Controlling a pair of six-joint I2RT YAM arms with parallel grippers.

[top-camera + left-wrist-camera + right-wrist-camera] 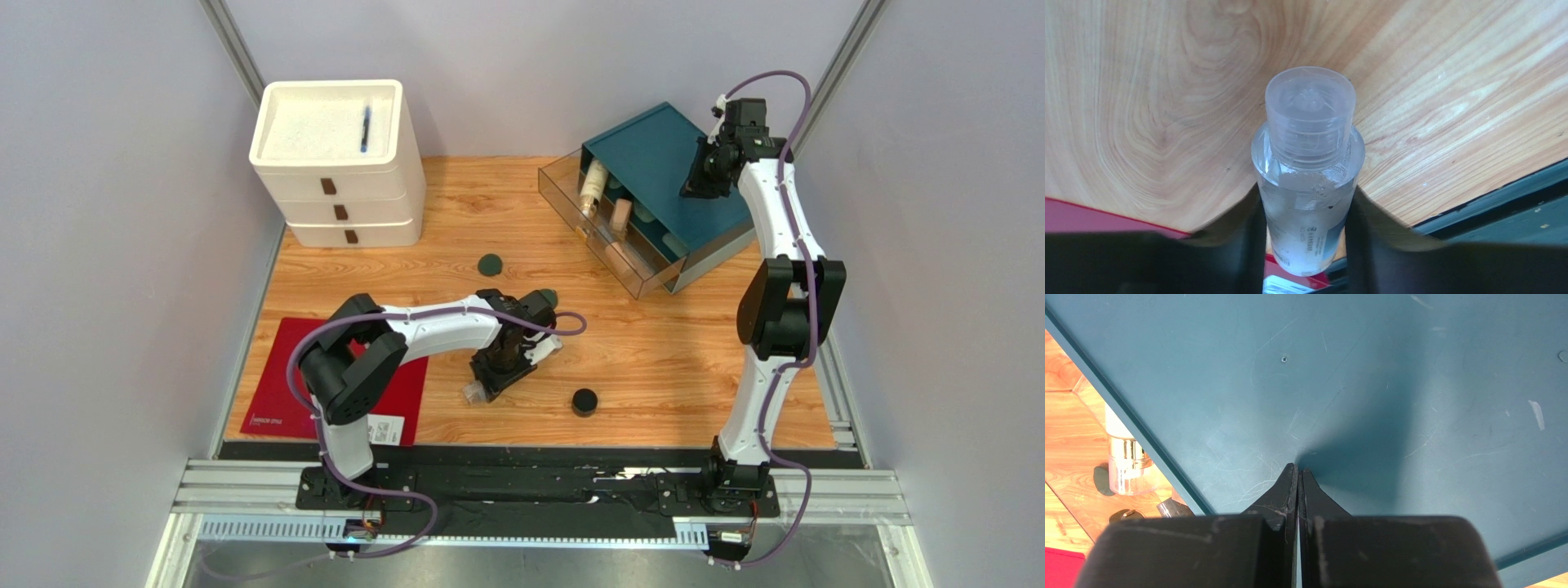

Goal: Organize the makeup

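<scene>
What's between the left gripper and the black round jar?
Nothing: in the top view only bare wooden table separates the left gripper, shut on the clear plastic bottle, from the black round jar.

The left gripper (488, 380) is covering most of the clear plastic bottle (1308, 153) from above, and up close its black fingers (1241, 245) are hiding the bottle's lower sides. The teal organiser panel (1352, 386) is cutting off the cream gold-necked bottle (1126, 454). The left arm (429, 328) is overlapping one flat dark-green disc (548, 294).
</scene>
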